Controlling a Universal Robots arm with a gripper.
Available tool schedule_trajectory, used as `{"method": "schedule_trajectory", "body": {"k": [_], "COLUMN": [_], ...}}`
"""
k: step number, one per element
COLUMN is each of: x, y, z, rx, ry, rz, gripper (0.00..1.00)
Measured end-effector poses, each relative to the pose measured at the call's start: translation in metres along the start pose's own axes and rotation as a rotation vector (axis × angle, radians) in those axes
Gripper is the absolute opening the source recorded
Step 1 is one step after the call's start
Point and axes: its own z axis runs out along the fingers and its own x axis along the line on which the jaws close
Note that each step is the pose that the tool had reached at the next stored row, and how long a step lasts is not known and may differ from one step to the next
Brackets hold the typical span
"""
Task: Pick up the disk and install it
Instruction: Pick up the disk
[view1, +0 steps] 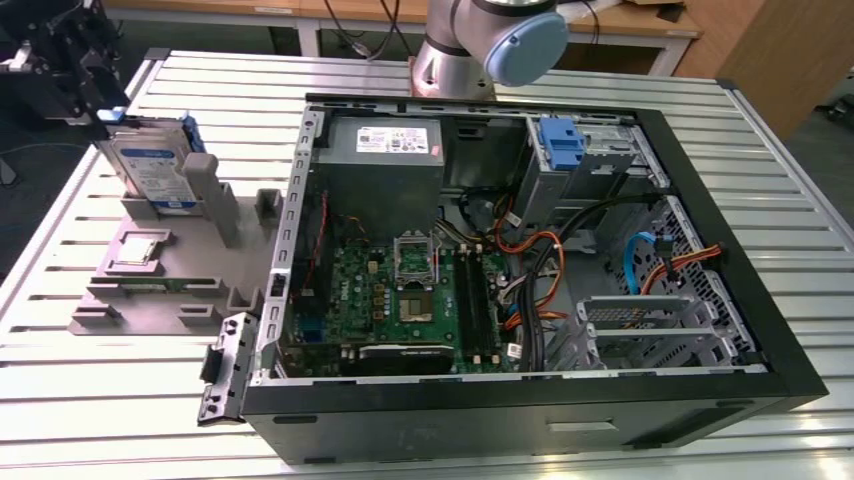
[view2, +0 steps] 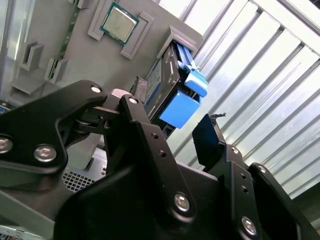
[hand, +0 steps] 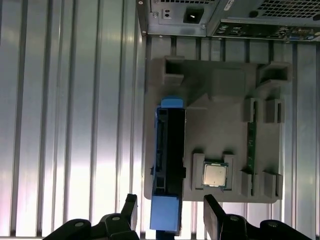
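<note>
Fingers (hand: 130, 212): apart, flanking the blue end of the disk (hand: 170, 150), a gap on each side.
Gripper (hand: 170, 202): open over the disk.
Disk: on edge in the grey fixture (hand: 220, 125), near the processor chip (hand: 215, 175).
Fixture: on the worktop (hand: 75, 125), beside the computer case (view1: 534, 250).

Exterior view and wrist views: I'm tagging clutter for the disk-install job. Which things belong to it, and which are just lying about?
Job: disk standing on edge in the grey holder; gripper, open, astride the disk's end; open computer case.

Lying about: processor chip and memory stick, both in the holder.
</note>
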Motion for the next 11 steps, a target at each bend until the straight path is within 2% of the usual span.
{"method": "schedule_trajectory", "body": {"k": [11], "x": [0.0005], "y": [-0.0014], "z": [0.0138], "rx": [0.0053], "ry": [0.0000], "rz": [0.000], "gripper": [0.64]}}
